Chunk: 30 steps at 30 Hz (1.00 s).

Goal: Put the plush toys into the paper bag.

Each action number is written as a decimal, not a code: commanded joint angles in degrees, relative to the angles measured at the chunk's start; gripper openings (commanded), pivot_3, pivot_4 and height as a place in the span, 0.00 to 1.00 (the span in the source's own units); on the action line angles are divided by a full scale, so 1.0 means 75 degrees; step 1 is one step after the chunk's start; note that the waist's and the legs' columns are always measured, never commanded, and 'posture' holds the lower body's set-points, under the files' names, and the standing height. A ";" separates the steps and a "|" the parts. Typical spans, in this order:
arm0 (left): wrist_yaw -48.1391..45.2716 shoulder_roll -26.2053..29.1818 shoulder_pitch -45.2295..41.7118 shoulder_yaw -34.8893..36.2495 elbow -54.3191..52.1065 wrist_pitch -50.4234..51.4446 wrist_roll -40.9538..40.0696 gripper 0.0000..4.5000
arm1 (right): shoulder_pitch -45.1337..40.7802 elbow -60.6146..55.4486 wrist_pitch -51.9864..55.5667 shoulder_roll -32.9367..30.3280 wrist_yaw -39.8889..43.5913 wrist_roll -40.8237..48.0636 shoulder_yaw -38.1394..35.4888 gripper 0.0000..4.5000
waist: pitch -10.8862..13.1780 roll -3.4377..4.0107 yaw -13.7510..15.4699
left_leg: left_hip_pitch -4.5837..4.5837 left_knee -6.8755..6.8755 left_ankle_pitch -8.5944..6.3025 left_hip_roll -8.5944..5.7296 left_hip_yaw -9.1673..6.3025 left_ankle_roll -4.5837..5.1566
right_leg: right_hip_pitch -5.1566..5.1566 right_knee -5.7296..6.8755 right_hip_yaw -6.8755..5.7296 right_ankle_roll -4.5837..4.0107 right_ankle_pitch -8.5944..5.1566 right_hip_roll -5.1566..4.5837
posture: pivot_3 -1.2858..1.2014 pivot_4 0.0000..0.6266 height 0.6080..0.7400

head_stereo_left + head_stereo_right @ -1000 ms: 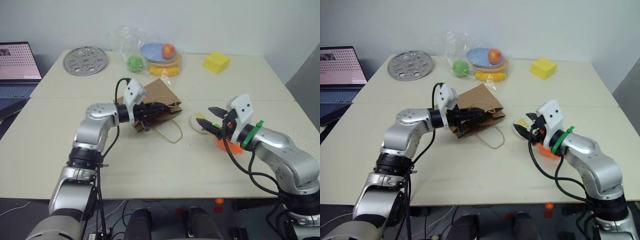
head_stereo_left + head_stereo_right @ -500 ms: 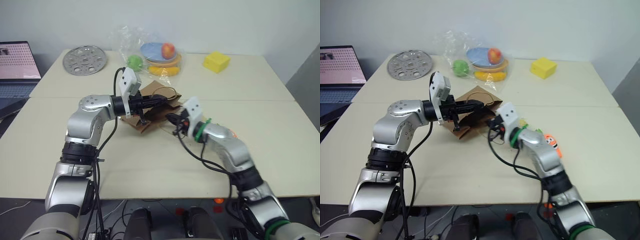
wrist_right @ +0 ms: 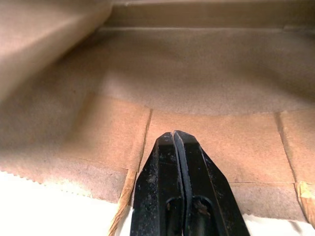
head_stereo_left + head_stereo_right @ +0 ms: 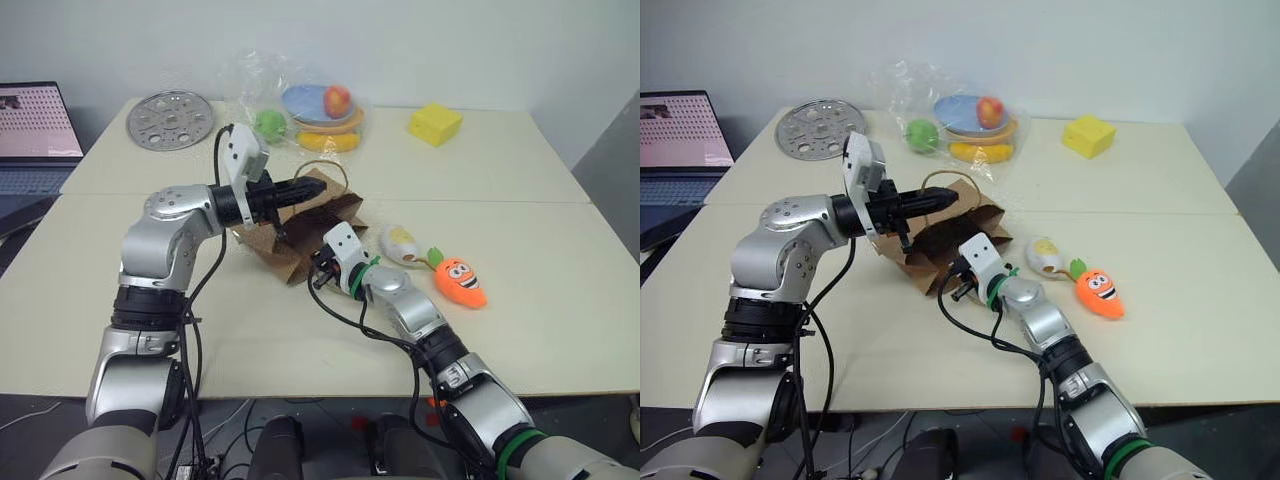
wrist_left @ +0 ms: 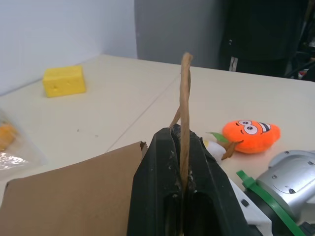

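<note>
— Where's the paper bag (image 4: 300, 225) right now?

— In the middle of the table (image 4: 200, 330), lying on its side with the mouth gaping toward the near edge. The left gripper (image 4: 318, 188) has its black fingers pinched tight on one of the bag's twisted handles (image 5: 185, 103); you can see the cord standing up out of the closed fingertips in the left wrist view, and that pull keeps the upper lip of the bag raised.

— And the other claw?

— The right gripper (image 3: 175, 140) sits at the bag's mouth, pointing in. Its two fingers are pressed flat together with nothing between them, resting just over the lower paper edge, with the brown inside of the bag ahead of it.

— So the toys aren't in?

— No, both are out on the tabletop, to the right of the bag. The white-cream plush (image 4: 400, 245) lies just beside the bag's right corner, and the orange carrot (image 4: 460, 282) with the cartoon face lies next to it, its green leaves (image 4: 434, 257) reaching toward the white one. Neither is touched by a gripper.

— What's behind all that?

— A clear plastic bag of toy fruit (image 4: 320, 115) on plates, a yellow block (image 4: 434, 124) to its right, a perforated metal disc (image 4: 170, 120) to its left, and a laptop (image 4: 35, 135) at the far left.
</note>
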 commanded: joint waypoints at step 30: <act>0.0831 -0.0307 -0.0423 0.0379 0.0269 -0.1578 0.0062 0.00 | -0.0162 -0.0421 -0.0282 0.0189 0.0159 -0.0174 -0.0602 0.01 | 0.0000 0.0000 0.0001 | -0.0001 -0.0002 -0.0001 -0.0001 0.0004 -0.0002 | 0.0000 -0.0002 0.0001 0.0003 0.0002 -0.0001 | 0.52 0.24 1.00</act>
